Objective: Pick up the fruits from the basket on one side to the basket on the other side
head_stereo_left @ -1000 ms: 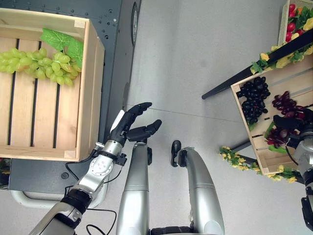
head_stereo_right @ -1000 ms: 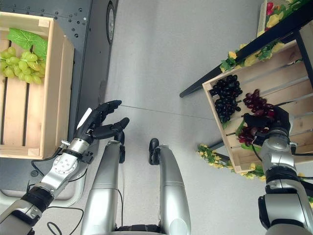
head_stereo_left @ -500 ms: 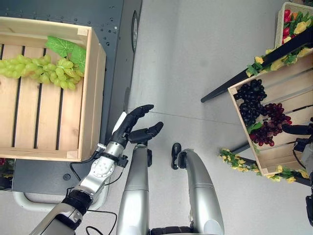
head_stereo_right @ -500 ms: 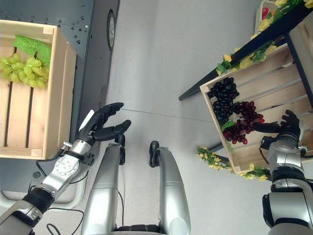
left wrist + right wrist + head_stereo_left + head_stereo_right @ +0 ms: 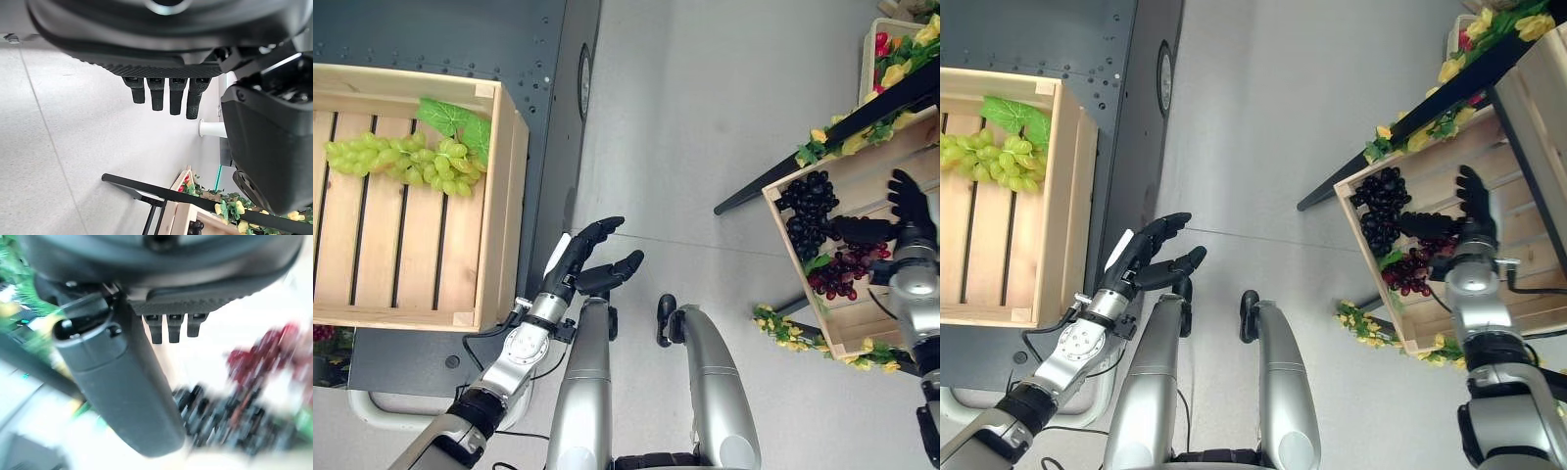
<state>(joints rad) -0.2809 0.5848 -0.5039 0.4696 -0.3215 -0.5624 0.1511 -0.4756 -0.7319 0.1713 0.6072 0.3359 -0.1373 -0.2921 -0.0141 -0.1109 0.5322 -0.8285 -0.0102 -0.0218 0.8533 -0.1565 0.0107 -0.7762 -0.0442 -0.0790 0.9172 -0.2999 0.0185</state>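
A bunch of green grapes (image 5: 406, 162) with leaves lies in the wooden crate (image 5: 499, 206) on my left. The wooden crate (image 5: 806, 284) on my right holds a black grape bunch (image 5: 808, 208) and a red grape bunch (image 5: 840, 271). My right hand (image 5: 907, 208) hovers over that crate, open, fingers straight and thumb stretched toward the black bunch, holding nothing. Its wrist view shows the thumb (image 5: 117, 382) above the red grapes (image 5: 264, 350) and the black grapes (image 5: 220, 416). My left hand (image 5: 587, 259) is open and empty over the floor between the crates.
The left crate sits on a dark grey platform (image 5: 543, 117). A black stand bar (image 5: 822, 147) with yellow flowers and leaves runs above the right crate. Another crate with red fruit (image 5: 883, 44) stands at the far right. Grey floor lies between the crates.
My right hand has come off the red grapes, drawn back, then risen with straight fingers over the crate. The red bunch lies uncovered. The camera has shifted; the left hand has barely moved.
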